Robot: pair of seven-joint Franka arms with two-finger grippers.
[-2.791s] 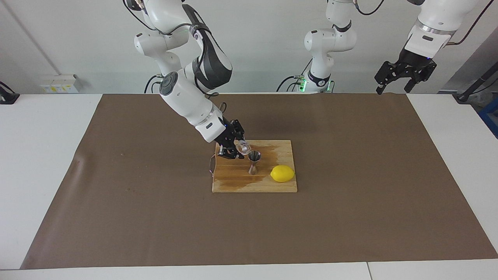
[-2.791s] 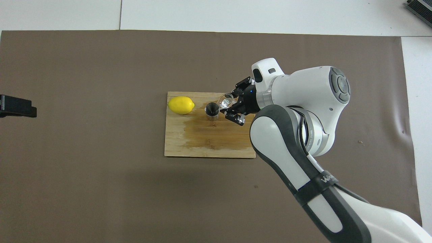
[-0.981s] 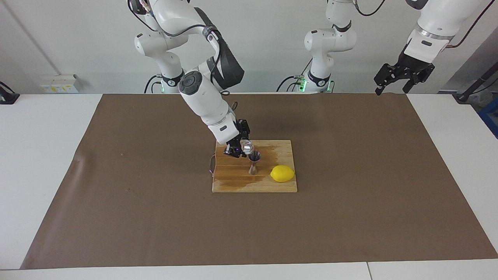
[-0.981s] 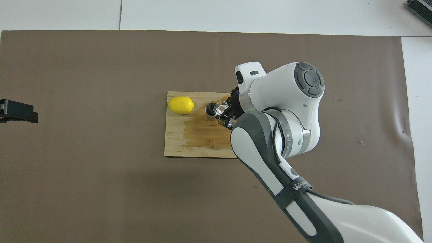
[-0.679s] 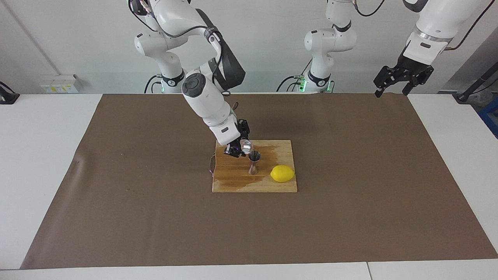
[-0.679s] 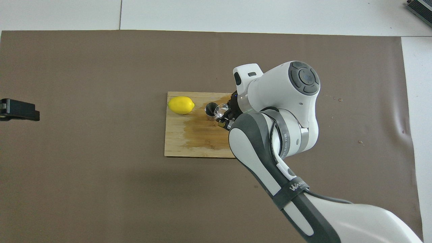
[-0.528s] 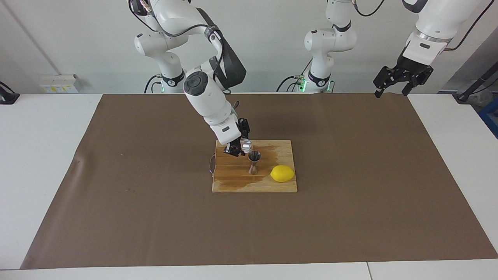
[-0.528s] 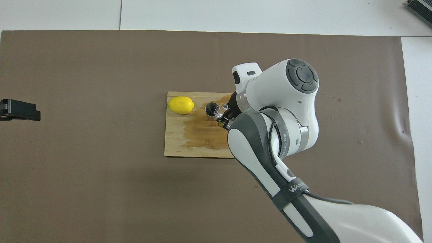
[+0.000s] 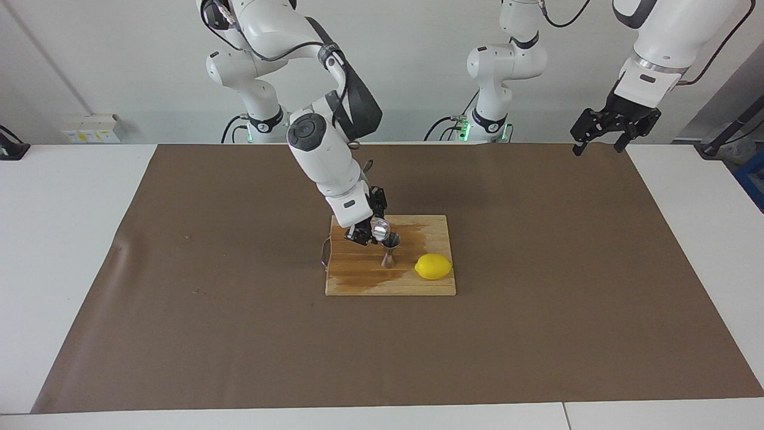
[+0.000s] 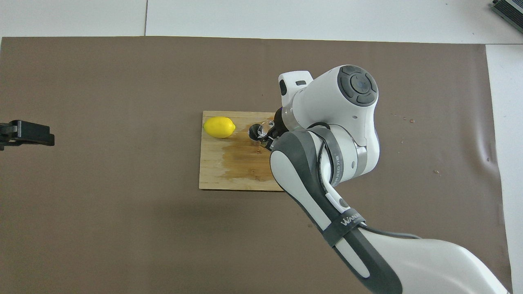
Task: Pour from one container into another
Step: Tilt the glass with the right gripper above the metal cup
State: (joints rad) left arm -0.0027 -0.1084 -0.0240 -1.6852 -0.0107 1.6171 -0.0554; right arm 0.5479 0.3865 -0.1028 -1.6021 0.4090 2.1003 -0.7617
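Glass cup [image 9: 378, 227], small, clear and faceted, clenched in the right gripper [image 9: 369, 231], has tipped steeper over the mouth of the silvery hourglass metal jigger [image 9: 390, 249], so pouring looks underway, while the left gripper [image 9: 607, 129] waits released, well apart from the jigger.

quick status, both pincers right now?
Right pincer: shut on the glass cup, tilted over the jigger.
Left pincer: open, empty, waiting up over the mat's edge at its own end.
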